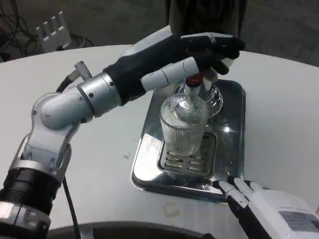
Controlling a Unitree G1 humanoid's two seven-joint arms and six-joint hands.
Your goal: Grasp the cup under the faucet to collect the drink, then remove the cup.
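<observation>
Left hand (pixel 192 55): reaches over the tray's far end, fingers curled down around the faucet top; whether they actually press it cannot be told.
Right hand (pixel 264 206): at the lower right, fingers apart, holding nothing, fingertips just beside the tray's near corner.
Faucet (pixel 193 84): red-capped, partly hidden under the left hand, directly above the cup.
Cup (pixel 183 127): clear, ribbed, upright on the tray's slotted grate, touched by neither hand.
Tray (pixel 234 129): shiny metal, on the white table (pixel 99 169).
</observation>
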